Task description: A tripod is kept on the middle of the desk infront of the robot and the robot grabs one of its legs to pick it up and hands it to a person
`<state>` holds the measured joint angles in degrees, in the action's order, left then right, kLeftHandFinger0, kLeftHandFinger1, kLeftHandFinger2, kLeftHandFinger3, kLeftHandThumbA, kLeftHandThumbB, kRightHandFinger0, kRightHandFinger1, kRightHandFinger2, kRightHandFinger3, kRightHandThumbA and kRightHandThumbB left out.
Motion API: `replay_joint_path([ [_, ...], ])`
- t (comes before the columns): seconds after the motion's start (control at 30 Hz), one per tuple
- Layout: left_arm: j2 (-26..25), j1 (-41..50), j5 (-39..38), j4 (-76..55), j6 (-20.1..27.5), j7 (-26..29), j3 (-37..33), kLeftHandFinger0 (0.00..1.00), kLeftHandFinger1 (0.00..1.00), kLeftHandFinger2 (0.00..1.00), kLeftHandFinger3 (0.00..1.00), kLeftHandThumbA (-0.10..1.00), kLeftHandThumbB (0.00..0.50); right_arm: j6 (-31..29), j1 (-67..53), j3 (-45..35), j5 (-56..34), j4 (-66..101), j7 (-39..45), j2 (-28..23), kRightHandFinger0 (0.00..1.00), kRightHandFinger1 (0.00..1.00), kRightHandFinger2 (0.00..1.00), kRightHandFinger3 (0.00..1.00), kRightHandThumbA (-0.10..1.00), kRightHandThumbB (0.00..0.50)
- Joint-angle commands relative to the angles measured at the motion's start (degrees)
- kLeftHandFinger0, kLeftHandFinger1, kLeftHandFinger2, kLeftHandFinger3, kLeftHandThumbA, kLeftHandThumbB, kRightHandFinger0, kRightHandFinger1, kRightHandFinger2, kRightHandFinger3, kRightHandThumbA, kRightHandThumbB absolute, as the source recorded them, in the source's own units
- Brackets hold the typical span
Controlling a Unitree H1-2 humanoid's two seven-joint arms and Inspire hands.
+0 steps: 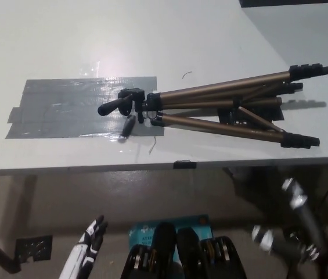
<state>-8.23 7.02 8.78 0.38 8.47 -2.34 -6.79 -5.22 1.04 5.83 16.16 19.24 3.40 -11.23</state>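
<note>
The right hand point(268, 239) was a smeared blur below the desk point(152, 35) (its grip unreadable). The left hand point(92, 235) ran off the bottom edge at the forearm. The top edge cut a dark slab point(291, 2).

Left hand point(92, 237) low, right arm point(306, 220) blurred.

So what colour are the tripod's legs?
The tripod legs are metallic bronze-brown, with black feet; the head view shows it best.
</note>
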Motion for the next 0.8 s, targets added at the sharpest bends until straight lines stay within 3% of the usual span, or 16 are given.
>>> replay_joint_path([
  [0.0,0.05,-2.59,0.53,-3.96,0.00,0.19,0.76,1.00,1.00,1.00,1.00,1.00,0.089,5.70,10.57,-2.27,11.49,6.33,1.02,-2.89,1.00,1.00,1.00,1.00,0.89,0.356],
  [0.13,-0.06,-4.40,0.96,-4.02,-1.01,0.23,1.08,1.00,1.00,1.00,1.00,1.00,0.100,10.16,20.39,-0.85,17.81,2.06,2.97,-4.72,1.00,1.00,1.00,1.00,1.00,0.385],
  [0.3,-0.22,-5.53,0.51,-1.07,-0.63,0.23,1.23,1.00,1.00,1.00,1.00,1.00,0.098,12.45,30.46,1.76,24.98,-5.94,2.65,-6.24,1.00,1.00,1.00,1.00,1.00,0.391],
  [0.5,-0.66,-5.54,-0.06,1.22,0.52,0.12,1.53,1.00,1.00,1.00,1.00,1.00,0.101,15.01,40.89,6.96,33.00,-20.22,1.02,-7.61,1.00,1.00,1.00,1.00,1.00,0.439],
  [0.77,-1.20,-6.41,0.11,0.81,-0.05,-0.68,1.33,1.00,1.00,1.00,1.00,1.00,0.107,17.76,48.15,12.29,34.71,-33.61,1.18,-6.91,1.00,1.00,1.00,1.00,1.00,0.492],
])
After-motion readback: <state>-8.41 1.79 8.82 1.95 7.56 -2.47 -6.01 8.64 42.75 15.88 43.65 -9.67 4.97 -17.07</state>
